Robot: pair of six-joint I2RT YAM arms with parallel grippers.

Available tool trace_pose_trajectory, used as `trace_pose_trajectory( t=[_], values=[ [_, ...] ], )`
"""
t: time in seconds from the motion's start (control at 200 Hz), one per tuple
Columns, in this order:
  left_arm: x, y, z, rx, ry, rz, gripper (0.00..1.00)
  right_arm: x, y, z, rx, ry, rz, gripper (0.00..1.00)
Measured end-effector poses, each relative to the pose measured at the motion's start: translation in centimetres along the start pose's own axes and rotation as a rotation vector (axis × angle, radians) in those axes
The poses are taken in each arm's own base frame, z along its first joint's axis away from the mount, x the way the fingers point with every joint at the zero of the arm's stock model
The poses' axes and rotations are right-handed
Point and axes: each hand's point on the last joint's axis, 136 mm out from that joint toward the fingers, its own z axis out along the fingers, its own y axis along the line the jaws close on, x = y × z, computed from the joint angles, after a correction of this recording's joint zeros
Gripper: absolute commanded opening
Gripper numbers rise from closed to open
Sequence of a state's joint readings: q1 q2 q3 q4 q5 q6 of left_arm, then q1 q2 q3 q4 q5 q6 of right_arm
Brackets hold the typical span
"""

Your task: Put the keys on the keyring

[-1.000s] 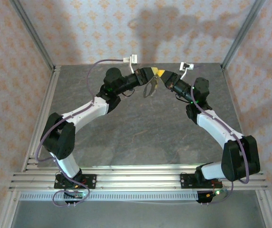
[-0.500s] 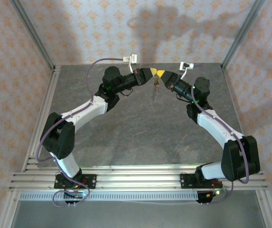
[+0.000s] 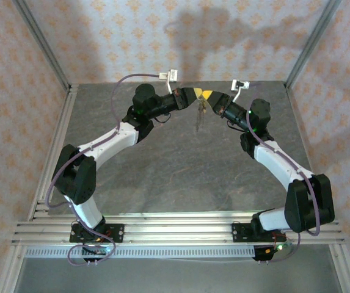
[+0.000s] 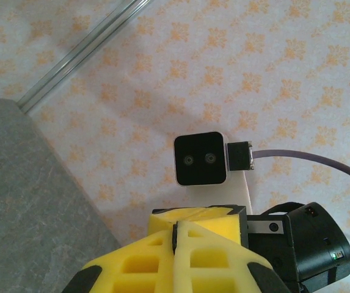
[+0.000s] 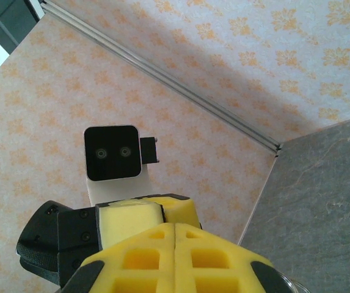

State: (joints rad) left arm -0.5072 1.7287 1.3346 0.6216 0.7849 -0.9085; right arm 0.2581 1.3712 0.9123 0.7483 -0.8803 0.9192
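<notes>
Orange-flowered cream wallpaper walls (image 3: 101, 36) with aluminium corner posts (image 3: 40, 46) close in the grey stone-pattern table (image 3: 181, 177) behind and to both sides of the thin pale wire keyring (image 3: 199, 117). The slab lies bare all around the ring, widest on its near side. The white-and-black left arm (image 3: 107, 143) and right arm (image 3: 278, 162) arch in from either side of the ring. Just above it, the yellow-tipped left gripper (image 3: 193, 95) and right gripper (image 3: 209, 95) meet tip to tip, each with its fingers pressed together. The ring hangs below that meeting point, off the table. Which pair pinches it cannot be told, but a brass-coloured key can be made out below the tips.
</notes>
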Motion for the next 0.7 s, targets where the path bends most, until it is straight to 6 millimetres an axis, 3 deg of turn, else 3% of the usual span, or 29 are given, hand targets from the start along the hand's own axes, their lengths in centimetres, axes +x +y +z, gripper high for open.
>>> trace_pose_trajectory(
  t=[0.205,0.31,0.701],
  values=[
    [0.4,0.3,-0.1,-0.006,0.025,0.011,0.22,0.2,-0.4,0.0,0.014,0.007,0.008,0.00],
    [0.7,0.4,-0.1,-0.008,0.035,0.010,0.22,0.3,-0.7,0.1,0.022,0.010,0.013,0.00],
    [0.7,0.7,-0.2,-0.019,0.040,0.018,0.00,0.1,-1.0,0.0,0.029,0.007,0.015,0.00]
  ],
)
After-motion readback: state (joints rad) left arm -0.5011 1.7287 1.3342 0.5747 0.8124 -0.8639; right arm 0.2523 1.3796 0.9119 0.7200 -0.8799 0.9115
